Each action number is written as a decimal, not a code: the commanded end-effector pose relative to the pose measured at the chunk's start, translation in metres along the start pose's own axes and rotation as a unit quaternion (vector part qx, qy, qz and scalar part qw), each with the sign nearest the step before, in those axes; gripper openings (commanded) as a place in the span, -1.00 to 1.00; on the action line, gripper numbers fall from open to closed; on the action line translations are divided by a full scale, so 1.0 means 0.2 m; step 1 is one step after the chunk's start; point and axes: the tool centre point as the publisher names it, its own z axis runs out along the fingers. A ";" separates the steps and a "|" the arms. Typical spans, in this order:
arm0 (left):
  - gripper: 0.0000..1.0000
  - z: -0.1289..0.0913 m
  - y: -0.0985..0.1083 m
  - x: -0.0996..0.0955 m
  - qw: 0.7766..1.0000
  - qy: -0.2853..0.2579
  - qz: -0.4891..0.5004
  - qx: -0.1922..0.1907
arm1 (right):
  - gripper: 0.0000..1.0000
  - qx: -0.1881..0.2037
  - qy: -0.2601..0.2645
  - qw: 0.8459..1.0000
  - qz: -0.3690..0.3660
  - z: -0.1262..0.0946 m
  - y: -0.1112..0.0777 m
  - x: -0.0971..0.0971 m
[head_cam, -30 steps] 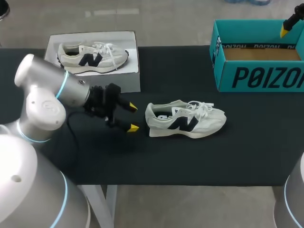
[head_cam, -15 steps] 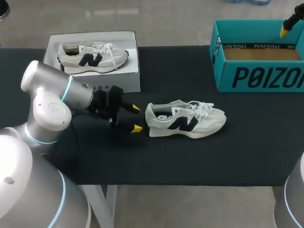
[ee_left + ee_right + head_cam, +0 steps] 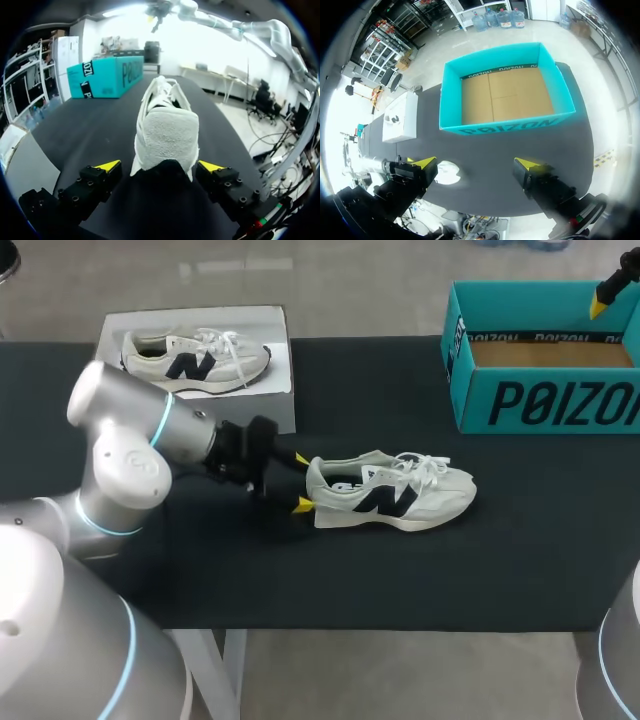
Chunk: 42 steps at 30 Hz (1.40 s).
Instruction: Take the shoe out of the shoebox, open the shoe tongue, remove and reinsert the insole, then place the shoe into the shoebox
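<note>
Far on the left sits a white box (image 3: 270,405) with another shoe (image 3: 195,355) on top. Next comes my left gripper (image 3: 300,483). Its fingers are wide apart and hold nothing. It lies low over the black table (image 3: 420,580), right at the heel of the shoe (image 3: 390,490). The shoe is out of its box and stands on its sole in the middle of the table, heel toward my left arm. From the left wrist camera the heel sits in the gap between the two yellow tips, and I think neither one touches it yet.

My job now, I think, is to hold the heel so the shoe can't slide while the tongue gets opened. To do it well, I should go in slow and straight, with the heel in the middle of the gap, so one finger doesn't push the shoe sideways. Then squeeze softly; the heel looks soft and would squash.

On the right is the blue-green shoebox (image 3: 545,400), open and with nothing inside. My right gripper (image 3: 474,164) hangs high over it, fingers wide apart, holding nothing.
</note>
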 end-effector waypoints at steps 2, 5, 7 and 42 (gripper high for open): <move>1.00 0.08 0.02 -0.03 1.000 0.003 -0.001 0.005 | 1.00 0.000 -0.001 1.000 0.000 0.00 0.00 0.00; 1.00 0.11 0.00 -0.03 1.000 0.012 0.004 0.008 | 1.00 0.000 -0.001 1.000 0.000 0.00 0.00 0.00; 1.00 0.13 -0.01 -0.03 1.000 0.017 0.007 0.010 | 1.00 0.000 -0.001 1.000 0.000 0.00 0.00 0.00; -1.00 0.22 -0.01 0.02 0.998 0.055 0.025 0.003 | 1.00 0.000 -0.001 1.000 0.000 0.00 0.00 0.00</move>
